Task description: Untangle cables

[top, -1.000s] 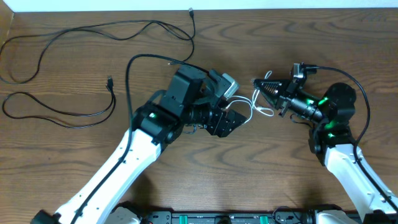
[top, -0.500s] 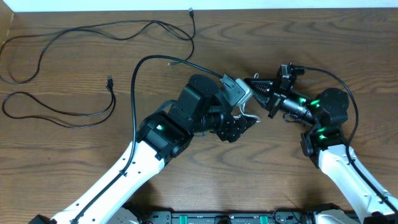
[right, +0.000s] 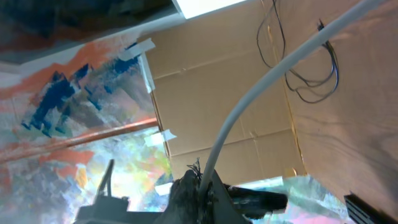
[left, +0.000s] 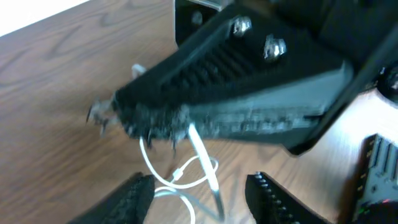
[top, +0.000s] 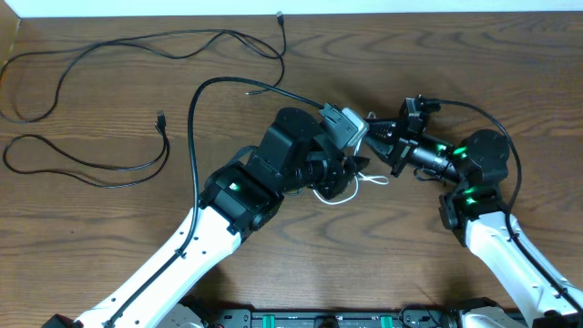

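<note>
The white cable point(top: 376, 179) hangs in loose loops above the table in the middle. My right gripper point(top: 372, 131) is shut on one strand of it, and the cord point(right: 249, 106) runs up out of the closed jaws point(right: 208, 183). My left gripper point(top: 353, 169) hangs over the loops. It is open, and in the left wrist view the white cable point(left: 205, 165) passes between its fingers point(left: 199, 202) without touching either. Just above it is the right gripper's tip point(left: 149, 121). Two black cables lie far left: a long one point(top: 137, 41) and a shorter one point(top: 100, 171).
A thick black arm wire point(top: 196, 100) arcs over the left arm. The table's far edge point(top: 364, 13) meets a white wall. The two arms crowd together around the white loops at the middle right.
My left gripper has swung right over the white loops and its jaws have narrowed. My right gripper has shifted left toward it, still shut on the white cable.
</note>
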Tool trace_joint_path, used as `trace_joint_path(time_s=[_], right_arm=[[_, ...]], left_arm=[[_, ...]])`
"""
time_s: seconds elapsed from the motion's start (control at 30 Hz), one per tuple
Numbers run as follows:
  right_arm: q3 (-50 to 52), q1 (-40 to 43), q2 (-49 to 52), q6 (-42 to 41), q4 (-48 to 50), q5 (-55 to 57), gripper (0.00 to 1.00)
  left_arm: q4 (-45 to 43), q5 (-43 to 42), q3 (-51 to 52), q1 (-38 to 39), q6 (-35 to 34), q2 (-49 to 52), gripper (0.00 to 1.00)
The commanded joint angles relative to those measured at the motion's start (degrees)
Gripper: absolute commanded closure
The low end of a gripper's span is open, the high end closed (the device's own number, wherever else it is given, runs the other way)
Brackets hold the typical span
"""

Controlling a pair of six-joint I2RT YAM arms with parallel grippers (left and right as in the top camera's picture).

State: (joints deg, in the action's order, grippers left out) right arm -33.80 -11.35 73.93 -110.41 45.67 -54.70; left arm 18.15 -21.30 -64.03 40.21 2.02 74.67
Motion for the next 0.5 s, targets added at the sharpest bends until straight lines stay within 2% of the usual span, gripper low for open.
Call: trace_joint_path(time_s=[0.0,0.2,0.33,0.47], right_arm=[[-0.3,-1.0,-0.4,-0.8,0.1,-1.0,0.99],[-0.3,-1.4,-0.4,-0.8,0.1,-1.0,0.99],[-0.3,-1.4,-0.4,-0.7,0.1,-1.0,0.99],[-0.3,-0.8,-0.4,1.7,-0.4,-0.9,0.98]], left_arm=[[-0.3,-2.2,0.3,0.0,0.3,-0.4,0.59],[-0.3,-2.2,0.3,0.0,0.3,-0.4,0.74],[-0.3,-2.2,0.3,0.0,0.3,-0.4,0.92],[-0.7,-1.8,0.3,-0.2,-0.6,-0.7,0.92]])
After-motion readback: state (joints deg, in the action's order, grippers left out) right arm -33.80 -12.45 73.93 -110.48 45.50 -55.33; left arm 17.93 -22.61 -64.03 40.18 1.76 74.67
